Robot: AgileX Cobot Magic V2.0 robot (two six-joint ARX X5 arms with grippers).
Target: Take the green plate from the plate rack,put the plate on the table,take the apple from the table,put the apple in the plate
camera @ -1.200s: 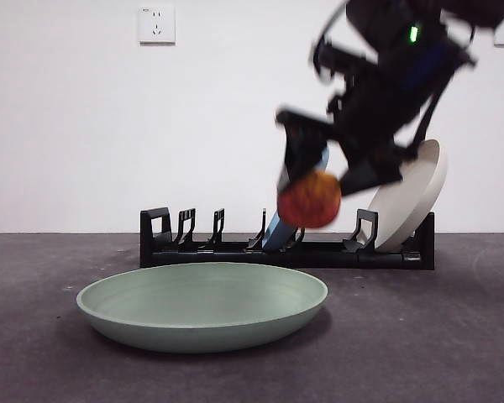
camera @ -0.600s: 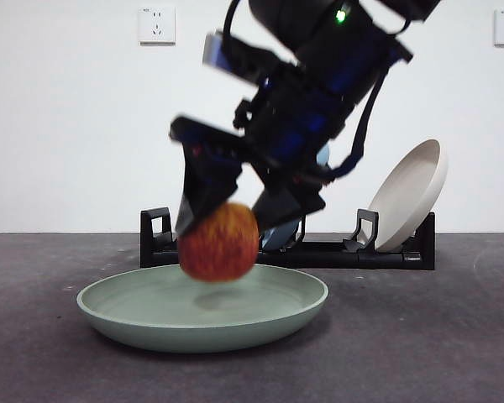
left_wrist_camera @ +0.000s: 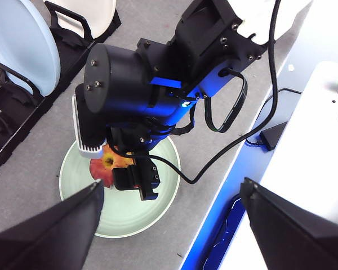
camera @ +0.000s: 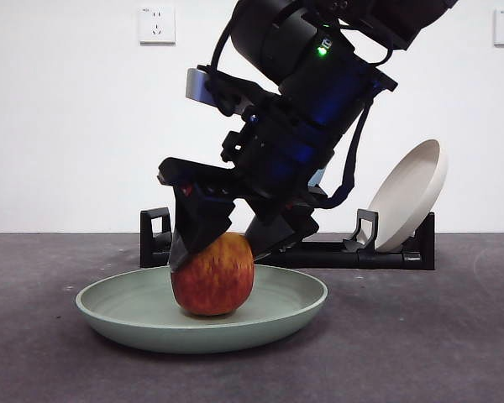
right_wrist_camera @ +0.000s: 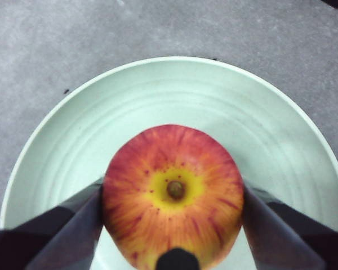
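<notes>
The green plate point(camera: 296, 304) lies flat on the table point(camera: 437, 344) in front of the plate rack point(camera: 336, 252). The red-yellow apple point(camera: 212, 277) sits in the plate's middle. My right gripper point(camera: 221, 249) comes down from the upper right and is shut on the apple, one jaw on each side. The right wrist view shows the apple point(right_wrist_camera: 172, 191) stem-up between the jaws over the plate point(right_wrist_camera: 174, 90). My left gripper point(left_wrist_camera: 169, 208) is open and empty high above, looking down on the right arm, apple point(left_wrist_camera: 106, 166) and plate point(left_wrist_camera: 152, 205).
A cream-white plate point(camera: 407, 197) leans in the rack's right end. In the left wrist view a blue plate point(left_wrist_camera: 22, 45) and the cream one point(left_wrist_camera: 90, 14) stand in the rack point(left_wrist_camera: 11, 129). The table edge and cables lie beside the plate.
My right gripper has carried the apple left and down, from in front of the rack to over the plate, and it now rests in the plate.
</notes>
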